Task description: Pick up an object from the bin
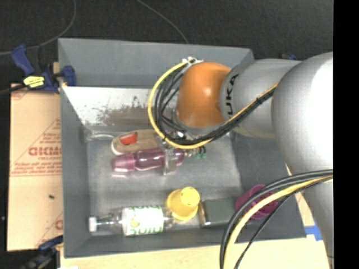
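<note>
1. One camera view: I see the gripper (171, 160) low at the bin's middle, under the orange cover (202, 94), at the right end of a pink translucent bottle (137, 162) lying on its side.
2. I cannot tell how the jaws stand.
3. The grey bin (76, 167) has a dull floor and a scuffed back wall. Near its front lie a yellow cap (184, 202) and a clear green-labelled bottle (132, 222).
4. Dark flooring (112, 10) lies behind the bin.
</note>
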`<state>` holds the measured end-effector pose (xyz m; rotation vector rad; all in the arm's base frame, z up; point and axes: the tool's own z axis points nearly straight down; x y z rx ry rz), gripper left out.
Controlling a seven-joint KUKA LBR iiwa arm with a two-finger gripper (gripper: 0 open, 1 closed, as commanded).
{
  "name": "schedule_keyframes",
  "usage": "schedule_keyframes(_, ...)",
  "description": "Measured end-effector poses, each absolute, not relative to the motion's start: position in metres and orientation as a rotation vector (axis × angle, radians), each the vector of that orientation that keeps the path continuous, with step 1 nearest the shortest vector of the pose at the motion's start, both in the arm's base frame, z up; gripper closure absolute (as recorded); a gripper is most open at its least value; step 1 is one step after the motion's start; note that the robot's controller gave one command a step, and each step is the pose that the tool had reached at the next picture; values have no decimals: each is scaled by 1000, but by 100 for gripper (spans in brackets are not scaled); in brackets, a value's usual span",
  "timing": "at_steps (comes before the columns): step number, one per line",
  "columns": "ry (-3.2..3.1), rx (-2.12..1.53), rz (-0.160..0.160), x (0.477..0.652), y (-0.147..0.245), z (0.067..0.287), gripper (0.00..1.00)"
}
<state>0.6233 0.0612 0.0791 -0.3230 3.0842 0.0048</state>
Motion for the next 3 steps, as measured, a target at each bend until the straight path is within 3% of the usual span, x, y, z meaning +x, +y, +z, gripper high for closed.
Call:
schedule_keyframes(1,3100,-283,15,630,55,78,100)
schedule_keyframes(2,3087,-300,7,637,58,71,0)
schedule_keyframes(3,3086,-305,4,639,58,73,100)
